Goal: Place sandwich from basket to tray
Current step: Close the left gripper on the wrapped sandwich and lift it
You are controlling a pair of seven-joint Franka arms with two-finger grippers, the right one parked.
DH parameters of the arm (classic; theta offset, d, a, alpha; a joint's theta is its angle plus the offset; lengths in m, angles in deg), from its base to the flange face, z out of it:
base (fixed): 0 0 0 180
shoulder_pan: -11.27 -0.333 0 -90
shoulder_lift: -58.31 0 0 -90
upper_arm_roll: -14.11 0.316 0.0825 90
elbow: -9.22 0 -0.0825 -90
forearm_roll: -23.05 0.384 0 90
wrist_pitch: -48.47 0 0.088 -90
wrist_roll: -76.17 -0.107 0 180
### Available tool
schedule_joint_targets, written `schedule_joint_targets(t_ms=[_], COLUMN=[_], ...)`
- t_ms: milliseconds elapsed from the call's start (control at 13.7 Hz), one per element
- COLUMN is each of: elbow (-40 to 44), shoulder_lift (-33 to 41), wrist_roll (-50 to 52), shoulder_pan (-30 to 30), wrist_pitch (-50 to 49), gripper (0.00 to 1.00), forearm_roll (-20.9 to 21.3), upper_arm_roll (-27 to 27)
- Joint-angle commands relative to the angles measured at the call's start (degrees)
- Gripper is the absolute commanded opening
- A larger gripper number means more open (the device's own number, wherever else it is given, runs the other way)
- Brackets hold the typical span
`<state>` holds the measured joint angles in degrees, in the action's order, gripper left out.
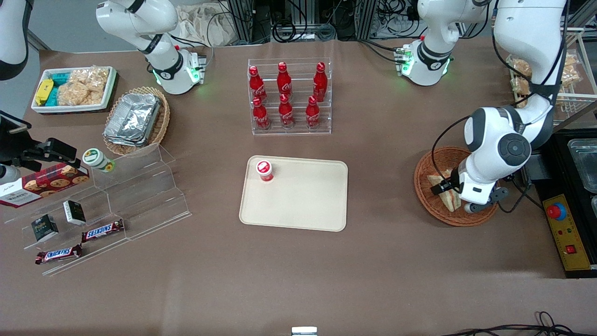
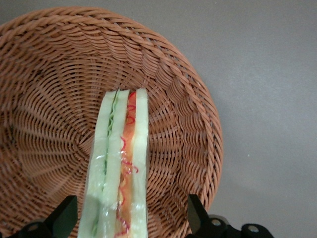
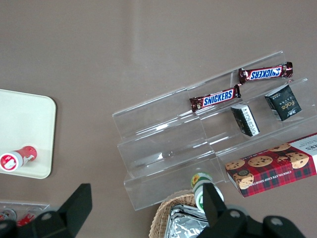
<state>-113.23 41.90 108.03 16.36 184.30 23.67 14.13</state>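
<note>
Hovering low over the round wicker basket (image 1: pixel 454 186) near the working arm's end of the table: the left gripper (image 2: pixel 129 218), spread wide, one fingertip (image 2: pixel 64 214) on each side of the sandwich (image 2: pixel 119 163) and neither yet touching it. Standing on its crust edge inside the basket, leaning toward the wall nearer the tray: a clear-wrapped wedge, pale bread with green and red-orange filling, its thin cut face turned up toward the wrist camera, likely so that both bread faces are offered to the fingers for a squeeze across the narrow width. Sitting well apart, at the middle of the table: the cream tray (image 1: pixel 298 214), mostly bare, with a red bottle (image 1: pixel 264 170) standing in one corner farther from the front camera, leaving room for the sandwich. Judging by this, still at the grasping step, nothing lifted.
</note>
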Motion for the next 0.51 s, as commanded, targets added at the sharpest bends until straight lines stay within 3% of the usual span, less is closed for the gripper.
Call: schedule_joint_targets(t_ms=[0,146,219,292,438], elbow=[-1.2,-2.1,-2.1,-2.1,-2.1], shoulder_lift=[-0.7,-1.2,-1.5,-1.5,-1.5], wrist_roll=[1.3,1.3,1.3,1.2,1.2], shoulder_pan=[0.6,0.6,0.6,0.6,0.5], wrist_pitch=[2.8,4.4,4.5,4.5,4.5], gripper=[1.0,1.0,0.94,0.86,0.61], forearm_roll=[0.8,0.9,1.0,1.9,2.4], upper_arm_roll=[0.5,0.5,0.5,0.5,0.5])
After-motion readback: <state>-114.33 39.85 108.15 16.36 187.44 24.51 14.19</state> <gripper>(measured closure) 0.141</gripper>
